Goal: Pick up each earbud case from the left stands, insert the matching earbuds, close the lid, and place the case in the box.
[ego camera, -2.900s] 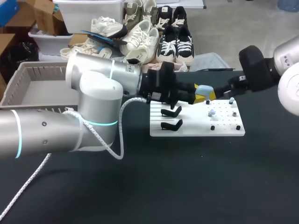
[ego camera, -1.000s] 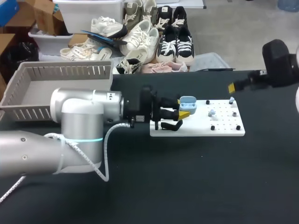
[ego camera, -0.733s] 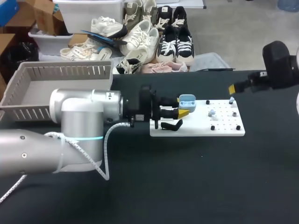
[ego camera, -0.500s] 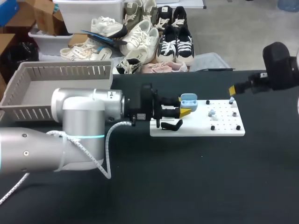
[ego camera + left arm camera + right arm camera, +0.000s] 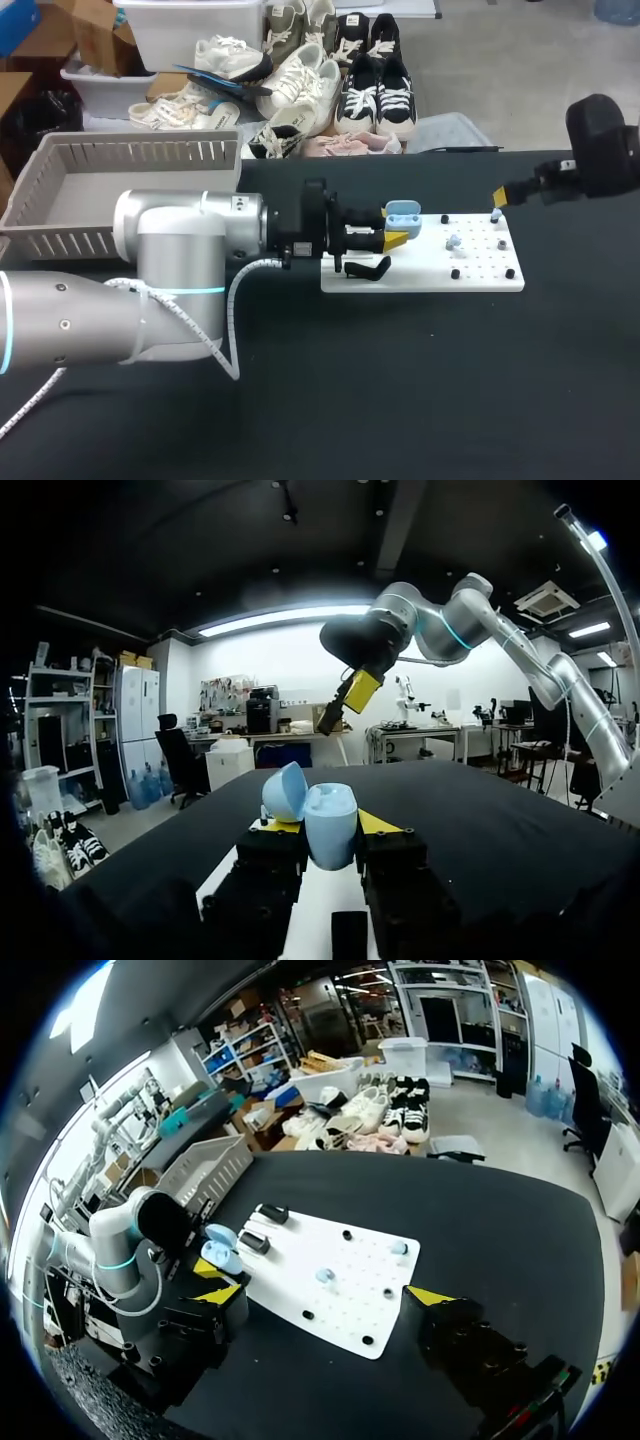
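A light blue earbud case (image 5: 402, 213) with its lid up sits between the yellow fingertips of my left gripper (image 5: 395, 234), which is shut on it above the left part of the white board (image 5: 420, 277). In the left wrist view the case (image 5: 331, 824) fills the gap between the fingers, lid (image 5: 284, 790) tipped back. A black stand (image 5: 366, 268) lies just under that gripper. Small pale earbuds (image 5: 453, 241) rest on the board's right half. My right gripper (image 5: 497, 196) hangs open past the board's far right corner; its own view looks down over the board (image 5: 345, 1260) and the case (image 5: 222, 1250).
A grey slatted basket (image 5: 40, 180) stands at the back left of the black table. Black pegs (image 5: 455, 273) dot the board's right half. My left arm's thick grey body (image 5: 180, 250) lies across the table's left side.
My left gripper has come down a little with the case still in it. The right gripper has shifted slightly to the right.
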`<state>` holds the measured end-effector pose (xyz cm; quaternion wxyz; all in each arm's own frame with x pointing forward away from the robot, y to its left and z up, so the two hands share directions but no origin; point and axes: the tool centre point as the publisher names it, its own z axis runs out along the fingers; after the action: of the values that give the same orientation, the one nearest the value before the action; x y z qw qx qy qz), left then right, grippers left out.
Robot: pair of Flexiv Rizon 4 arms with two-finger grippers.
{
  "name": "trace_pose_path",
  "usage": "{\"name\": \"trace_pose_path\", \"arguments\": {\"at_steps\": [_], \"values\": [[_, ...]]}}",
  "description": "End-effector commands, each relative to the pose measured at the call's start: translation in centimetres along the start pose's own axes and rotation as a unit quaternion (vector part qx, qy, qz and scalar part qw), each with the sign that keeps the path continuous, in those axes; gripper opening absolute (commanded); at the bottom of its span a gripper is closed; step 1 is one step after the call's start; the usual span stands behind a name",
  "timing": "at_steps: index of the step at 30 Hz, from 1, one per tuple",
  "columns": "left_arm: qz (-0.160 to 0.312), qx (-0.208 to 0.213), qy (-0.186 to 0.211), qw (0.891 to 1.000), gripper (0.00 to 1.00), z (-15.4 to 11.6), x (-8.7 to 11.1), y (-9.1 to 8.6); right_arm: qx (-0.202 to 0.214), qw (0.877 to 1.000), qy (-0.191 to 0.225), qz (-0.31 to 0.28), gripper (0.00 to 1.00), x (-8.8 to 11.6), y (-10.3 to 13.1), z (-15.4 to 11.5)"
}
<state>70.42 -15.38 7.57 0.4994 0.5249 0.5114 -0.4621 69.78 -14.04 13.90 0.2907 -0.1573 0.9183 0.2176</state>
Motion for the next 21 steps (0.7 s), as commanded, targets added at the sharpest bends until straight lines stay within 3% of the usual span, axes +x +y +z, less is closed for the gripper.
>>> {"name": "trace_pose_path", "arguments": {"at_steps": [1,12,21], "values": [[0.000,-0.001,-0.001,1.000,0.00,0.1,0.1,0.1,0.028,1.000,0.001,0.002,1.00,0.2,0.3,-0.2],[0.001,-0.003,0.000,1.000,0.00,0.0,0.1,0.1,0.048,0.999,0.016,-0.016,1.00,-0.1,-0.7,0.1],[0.001,-0.003,0.000,1.000,0.00,0.0,0.1,0.1,0.087,0.993,0.059,-0.061,1.00,-1.0,-2.1,0.4]]}}
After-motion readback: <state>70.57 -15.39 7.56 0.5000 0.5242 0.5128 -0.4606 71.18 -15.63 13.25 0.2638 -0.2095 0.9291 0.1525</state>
